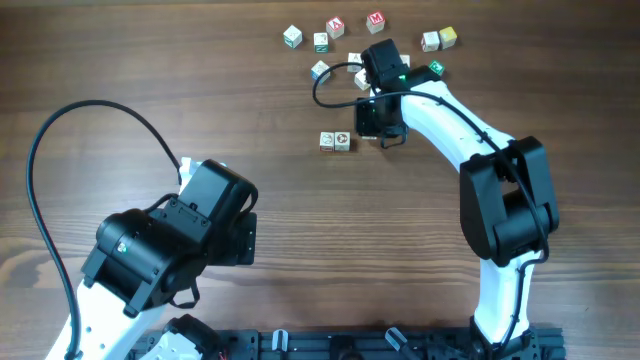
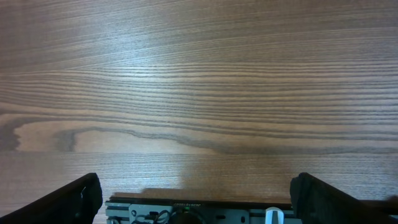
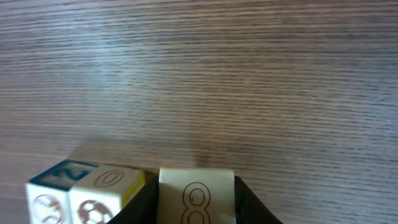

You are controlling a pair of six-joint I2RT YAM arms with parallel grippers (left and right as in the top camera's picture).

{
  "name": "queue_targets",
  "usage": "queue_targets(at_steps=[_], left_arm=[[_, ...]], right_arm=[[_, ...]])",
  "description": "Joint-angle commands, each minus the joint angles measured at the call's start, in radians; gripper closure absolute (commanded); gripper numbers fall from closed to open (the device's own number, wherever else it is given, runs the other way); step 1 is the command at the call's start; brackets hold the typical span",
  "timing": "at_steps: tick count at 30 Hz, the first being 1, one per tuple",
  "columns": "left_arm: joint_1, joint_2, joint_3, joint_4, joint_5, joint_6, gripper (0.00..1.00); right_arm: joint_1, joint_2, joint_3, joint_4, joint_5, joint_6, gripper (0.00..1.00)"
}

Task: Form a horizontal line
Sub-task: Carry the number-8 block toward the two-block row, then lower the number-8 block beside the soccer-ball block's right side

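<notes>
Two whitish letter cubes touch side by side, making a short horizontal line [image 1: 335, 142] on the wood table. In the right wrist view they are the cubes [image 3: 87, 196] at the lower left, one with a blue top face. My right gripper [image 1: 380, 126] is just right of this row, shut on a third cube [image 3: 196, 186] with a brown "8" on it. Its left finger stands between the held cube and the row. My left gripper [image 2: 199, 202] is open over bare wood at the near left, with nothing between its fingers.
Several loose letter cubes lie scattered at the back, from one [image 1: 291, 37] on the left past a red-faced one [image 1: 376, 20] to a pair [image 1: 439, 39] on the right. A black rail [image 2: 199, 208] runs along the table's near edge.
</notes>
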State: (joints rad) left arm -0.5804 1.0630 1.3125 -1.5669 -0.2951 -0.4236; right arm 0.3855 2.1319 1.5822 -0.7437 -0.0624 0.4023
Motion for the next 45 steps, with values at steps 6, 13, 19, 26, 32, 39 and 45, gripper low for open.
queue_targets(at_steps=[6, 13, 19, 26, 32, 39, 45], left_arm=[[0.004, 0.0, -0.005, 0.002, -0.016, 0.001, 0.0], [0.004, 0.0, -0.005, 0.003, -0.016, 0.001, 0.0], [0.004, 0.0, -0.005, 0.002, -0.016, 0.001, 0.0], [0.004, 0.0, -0.005, 0.003, -0.016, 0.001, 0.0], [0.004, 0.0, -0.005, 0.003, -0.016, 0.001, 0.0], [0.004, 0.0, -0.005, 0.002, -0.016, 0.001, 0.0], [0.004, 0.0, -0.005, 0.002, -0.016, 0.001, 0.0]], right_arm=[[-0.001, 0.019, -0.02, 0.027, 0.043, 0.021, 0.73], [-0.001, 0.019, -0.02, 0.04, 0.043, 0.021, 0.65], [-0.001, 0.019, -0.02, 0.04, 0.043, 0.02, 0.6], [-0.001, 0.019, -0.02, 0.051, 0.043, 0.019, 0.59], [-0.002, 0.019, -0.017, 0.123, 0.043, 0.017, 0.6], [-0.002, 0.019, -0.017, 0.19, 0.043, 0.02, 0.82], [-0.002, 0.02, -0.019, 0.206, 0.043, 0.02, 0.89]])
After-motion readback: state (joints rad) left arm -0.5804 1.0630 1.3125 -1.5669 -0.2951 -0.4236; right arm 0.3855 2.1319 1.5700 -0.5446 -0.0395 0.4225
